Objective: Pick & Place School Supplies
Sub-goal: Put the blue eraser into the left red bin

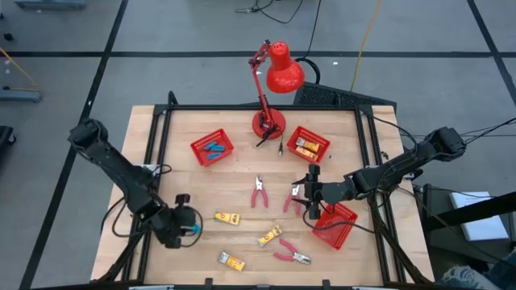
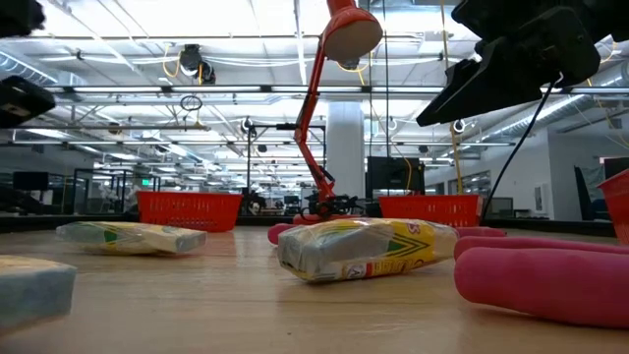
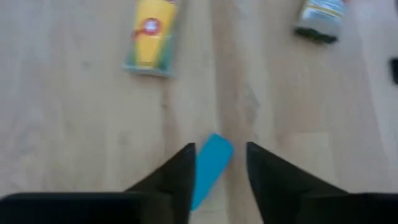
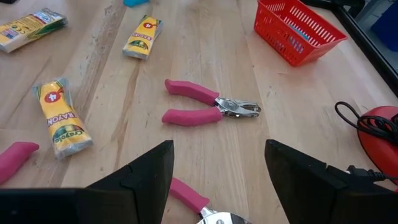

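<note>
Three pink-handled pliers (image 1: 259,193), three loose yellow crayon packets (image 1: 228,217) (Crayola-style print) on the tabletop (image 1: 201,185). Left end effector (image 3: 218,177) open above a light-blue oblong block (image 3: 208,168); right end effector (image 4: 217,180) spread, empty.

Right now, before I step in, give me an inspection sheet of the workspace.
Surface: wooden table, fully in view.
Job's things: three loose pliers; three loose packets; blue blocks in the left basket; more packets in the back basket; one blue block at the left gripper.
Clutter: red lamp; third basket by the right arm.
Grippers: left gripper low over the front left; right gripper open above pliers.
Cables: black cable at the lamp base.
Surroundings: grey floor; a person's leg partly seen.
</note>
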You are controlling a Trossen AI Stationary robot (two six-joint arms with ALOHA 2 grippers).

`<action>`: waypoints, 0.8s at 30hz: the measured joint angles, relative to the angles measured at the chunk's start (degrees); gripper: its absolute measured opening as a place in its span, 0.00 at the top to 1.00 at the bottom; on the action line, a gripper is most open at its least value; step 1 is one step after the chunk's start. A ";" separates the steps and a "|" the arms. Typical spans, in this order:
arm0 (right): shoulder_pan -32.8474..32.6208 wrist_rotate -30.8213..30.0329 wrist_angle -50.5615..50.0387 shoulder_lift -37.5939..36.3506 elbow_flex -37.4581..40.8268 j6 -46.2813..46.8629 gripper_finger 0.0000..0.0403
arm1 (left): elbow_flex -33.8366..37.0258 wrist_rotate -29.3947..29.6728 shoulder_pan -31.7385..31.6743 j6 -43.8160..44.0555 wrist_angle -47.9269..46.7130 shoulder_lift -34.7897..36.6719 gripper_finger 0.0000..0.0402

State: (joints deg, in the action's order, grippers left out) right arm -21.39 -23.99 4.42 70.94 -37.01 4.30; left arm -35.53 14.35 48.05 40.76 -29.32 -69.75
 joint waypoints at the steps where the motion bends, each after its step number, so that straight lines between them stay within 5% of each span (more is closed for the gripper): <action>1: 0.00 0.00 -0.01 0.00 0.00 0.04 0.40 | 0.00 0.02 0.62 0.02 0.27 -0.67 0.58; 6: -0.07 0.02 -0.02 0.00 0.00 0.08 0.40 | -0.02 0.51 1.69 0.06 -0.38 -5.51 0.42; 16: -0.09 0.02 -0.27 0.00 0.00 -0.01 0.40 | -0.45 -2.33 1.68 0.37 0.81 -16.23 0.40; 20: -0.09 0.02 -0.12 0.00 0.00 -0.01 0.40 | -0.36 -1.00 1.69 2.34 2.18 -16.85 0.45; 24: -0.09 0.02 -0.12 0.00 0.00 0.38 0.40 | -0.35 -0.60 1.46 3.31 2.51 -16.99 0.62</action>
State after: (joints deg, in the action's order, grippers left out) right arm -21.47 -23.97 4.30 70.94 -37.01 4.68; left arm -35.88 13.75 49.52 44.06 -26.81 -86.74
